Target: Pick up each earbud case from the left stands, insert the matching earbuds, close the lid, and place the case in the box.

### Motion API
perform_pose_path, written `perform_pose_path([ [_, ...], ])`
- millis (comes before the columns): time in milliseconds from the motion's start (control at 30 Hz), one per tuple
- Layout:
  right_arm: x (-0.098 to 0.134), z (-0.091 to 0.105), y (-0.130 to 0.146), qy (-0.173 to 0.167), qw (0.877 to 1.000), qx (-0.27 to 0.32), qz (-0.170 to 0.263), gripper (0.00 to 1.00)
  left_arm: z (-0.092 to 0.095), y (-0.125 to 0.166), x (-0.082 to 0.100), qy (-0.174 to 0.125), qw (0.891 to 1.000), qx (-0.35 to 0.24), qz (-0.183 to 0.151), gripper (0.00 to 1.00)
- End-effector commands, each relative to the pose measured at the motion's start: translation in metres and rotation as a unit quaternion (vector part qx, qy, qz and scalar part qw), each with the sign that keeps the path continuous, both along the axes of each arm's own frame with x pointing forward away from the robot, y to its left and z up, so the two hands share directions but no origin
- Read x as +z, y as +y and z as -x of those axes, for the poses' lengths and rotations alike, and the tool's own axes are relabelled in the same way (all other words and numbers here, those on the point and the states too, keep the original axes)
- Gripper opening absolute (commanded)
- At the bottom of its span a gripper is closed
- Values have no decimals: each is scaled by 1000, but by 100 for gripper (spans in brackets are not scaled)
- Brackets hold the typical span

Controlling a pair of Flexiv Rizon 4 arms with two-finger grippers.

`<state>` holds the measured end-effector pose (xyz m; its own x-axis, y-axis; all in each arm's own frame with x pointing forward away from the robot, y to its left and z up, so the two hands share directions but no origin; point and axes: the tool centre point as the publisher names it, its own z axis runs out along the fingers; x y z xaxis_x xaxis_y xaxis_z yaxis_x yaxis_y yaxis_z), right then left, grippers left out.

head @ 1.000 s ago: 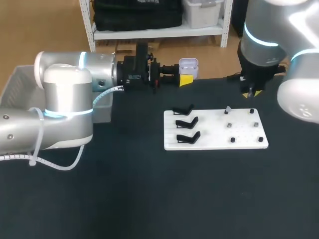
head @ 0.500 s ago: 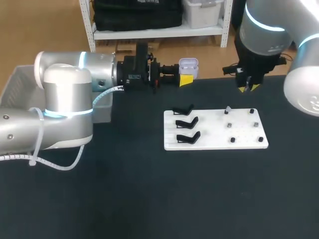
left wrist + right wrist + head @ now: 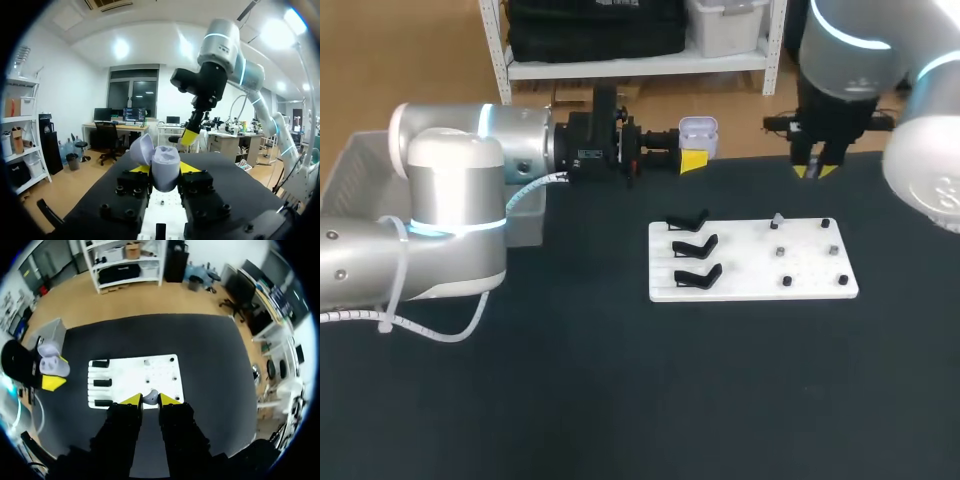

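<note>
My left gripper (image 3: 691, 159) is shut on a white earbud case (image 3: 698, 131), held over the table's far edge with its lid open. In the left wrist view the case (image 3: 165, 161) sits upright between the yellow tips, its lid (image 3: 141, 149) tipped back. My right gripper (image 3: 813, 171) hangs to the right of the case, above and beyond the white board (image 3: 750, 285). The right wrist view shows it shut on a small white earbud (image 3: 150, 397). Three black stands (image 3: 695, 246) on the board's left side are empty.
Several small black pegs (image 3: 786, 281) stand on the right half of the board. A grey box (image 3: 348, 165) sits at the table's far left, partly hidden behind my left arm. Dark tabletop surrounds the board in front and to the sides.
My right gripper has lifted away from the board and drifted back and slightly left, towards the held case. The left arm and the case have kept still.
</note>
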<state>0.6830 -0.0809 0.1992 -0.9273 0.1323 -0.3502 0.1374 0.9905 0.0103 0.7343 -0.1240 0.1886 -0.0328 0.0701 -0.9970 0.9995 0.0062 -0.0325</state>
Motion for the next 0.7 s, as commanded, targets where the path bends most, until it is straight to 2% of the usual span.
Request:
perform_pose_path([
  [33, 16, -3, 23, 32, 982, -187, -13, 0, 1, 0, -1, -2, 1000, 2, 3, 0],
  [200, 27, -1, 36, 29, 972, -232, -29, 0, 1, 0, -1, -2, 1000, 2, 3, 0],
  [233, 31, -2, 40, 16, 975, -220, -35, 0, 1, 0, -1, -2, 1000, 2, 3, 0],
  [700, 34, -4, 45, 11, 974, -224, -37, 0, 1, 0, -1, -2, 1000, 2, 3, 0],
])
